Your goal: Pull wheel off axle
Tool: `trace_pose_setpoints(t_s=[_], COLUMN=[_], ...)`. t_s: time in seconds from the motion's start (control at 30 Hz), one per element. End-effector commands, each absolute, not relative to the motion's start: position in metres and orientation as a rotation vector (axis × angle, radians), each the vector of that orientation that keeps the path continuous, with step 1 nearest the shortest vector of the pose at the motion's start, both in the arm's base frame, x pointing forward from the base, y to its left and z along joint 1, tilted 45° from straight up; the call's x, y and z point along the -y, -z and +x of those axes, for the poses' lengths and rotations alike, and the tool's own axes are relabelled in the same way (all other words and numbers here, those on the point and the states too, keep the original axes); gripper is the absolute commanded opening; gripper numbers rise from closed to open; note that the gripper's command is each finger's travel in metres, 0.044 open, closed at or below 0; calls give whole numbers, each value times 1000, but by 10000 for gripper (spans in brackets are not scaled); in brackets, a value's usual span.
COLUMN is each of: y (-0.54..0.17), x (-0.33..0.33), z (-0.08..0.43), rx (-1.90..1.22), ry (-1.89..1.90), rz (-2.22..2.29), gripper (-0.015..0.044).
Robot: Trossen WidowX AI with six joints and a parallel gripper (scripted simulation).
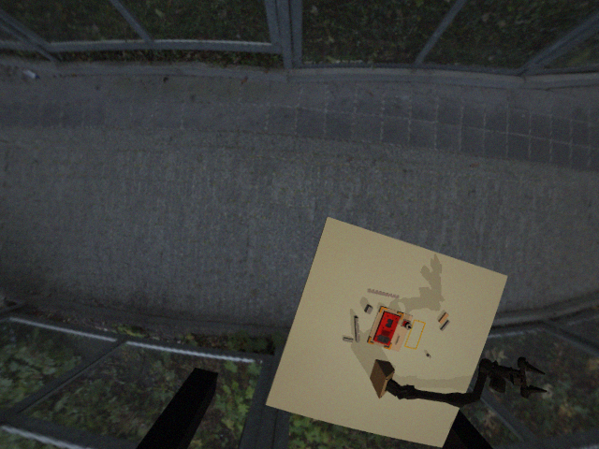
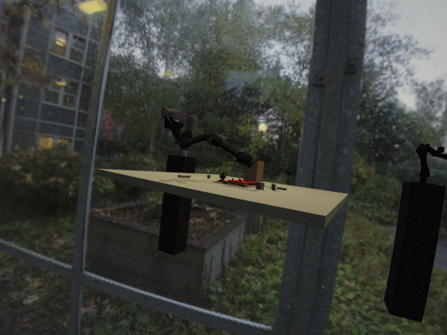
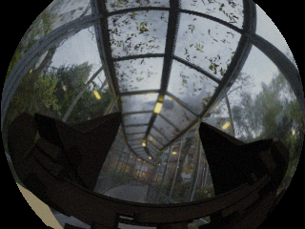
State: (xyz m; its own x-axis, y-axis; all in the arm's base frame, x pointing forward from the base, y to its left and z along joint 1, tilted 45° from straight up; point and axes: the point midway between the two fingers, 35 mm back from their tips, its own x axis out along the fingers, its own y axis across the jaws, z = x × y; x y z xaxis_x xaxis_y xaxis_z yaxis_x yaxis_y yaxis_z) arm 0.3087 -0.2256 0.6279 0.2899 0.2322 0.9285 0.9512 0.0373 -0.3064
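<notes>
A small dark wheel (image 1: 406,325) (image 2: 222,176) appears to sit on the upright axle, on a small red base at the edge of the red board assembly. The axle itself is too small to make out. The marked area, a thin yellow-orange outline (image 1: 421,335), lies on the table (image 1: 309,377) (image 2: 299,202) just right of the wheel in the top view, with nothing visible inside it. My gripper (image 1: 545,382) (image 3: 162,121) is open and empty, its dark fingers wide apart. It is raised beyond the table's right edge, far from the wheel, and points away from the table.
A red board (image 1: 387,328) lies in a framed fixture beside the wheel. A brown wedge (image 1: 382,377) (image 2: 255,173) stands at the arm's table end. A striped strip (image 1: 383,293), a grey block (image 1: 368,309), an orange-and-grey piece (image 1: 444,320) and a small dark part (image 1: 427,354) lie around.
</notes>
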Motion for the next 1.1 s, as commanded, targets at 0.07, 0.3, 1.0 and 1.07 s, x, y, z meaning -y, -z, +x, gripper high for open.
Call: trace_pose_setpoints(t_s=[0.07,0.3,1.0,1.07], y=[-626,-595,-357,-329], x=[230,252,223,212], z=[318,388,559,564], rx=[1141,917,21,-73], ry=[798,692,465,459], rz=[-1395,-1054,-262,-214], gripper=[321,300,300,300])
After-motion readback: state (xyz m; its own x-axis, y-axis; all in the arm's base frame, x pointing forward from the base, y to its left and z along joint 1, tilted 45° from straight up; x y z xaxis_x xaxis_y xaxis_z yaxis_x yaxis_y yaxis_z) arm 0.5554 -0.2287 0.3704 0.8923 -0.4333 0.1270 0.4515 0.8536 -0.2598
